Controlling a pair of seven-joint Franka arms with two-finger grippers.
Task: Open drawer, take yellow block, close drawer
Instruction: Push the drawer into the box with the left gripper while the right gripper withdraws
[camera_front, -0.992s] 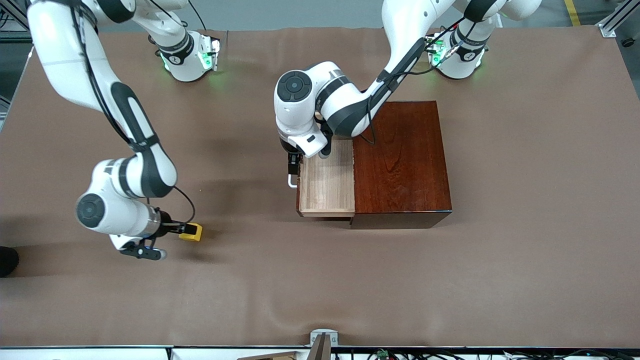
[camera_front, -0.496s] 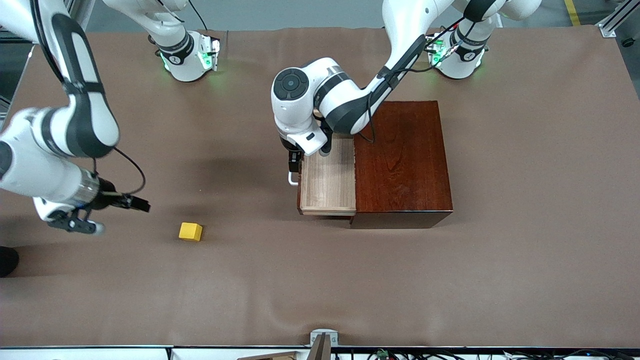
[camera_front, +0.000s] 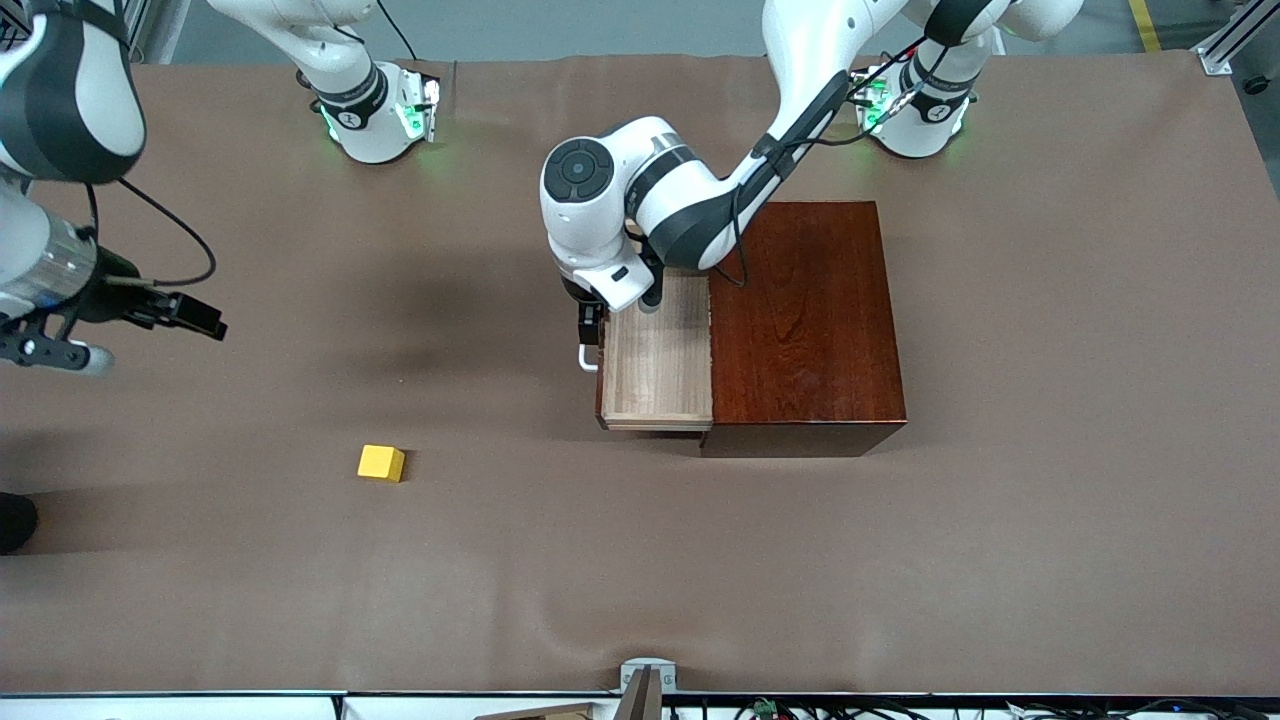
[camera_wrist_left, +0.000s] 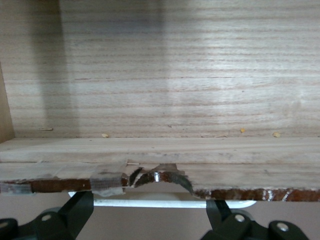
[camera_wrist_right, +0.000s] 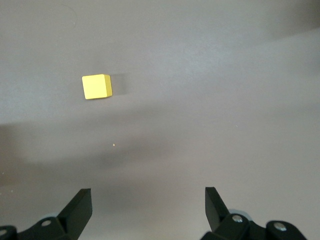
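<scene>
The drawer (camera_front: 655, 350) stands pulled out and empty; the left end effector (camera_front: 590, 335), spread astride its white handle (camera_wrist_left: 165, 203), can push it shut. The yellow block (camera_front: 381, 462) lies on the bench (camera_front: 1050, 500), well apart from the released right end effector (camera_front: 205, 318).

My surroundings: wide brown cloth-covered table (camera_front: 1050, 560), creased; grey floor (camera_front: 600, 25); silver aluminium frame post (camera_front: 1232, 38).

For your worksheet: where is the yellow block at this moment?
The yellow block lies alone on the brown table cover, toward the right arm's end, nearer the front camera than the open drawer; no pincer touches it.
</scene>
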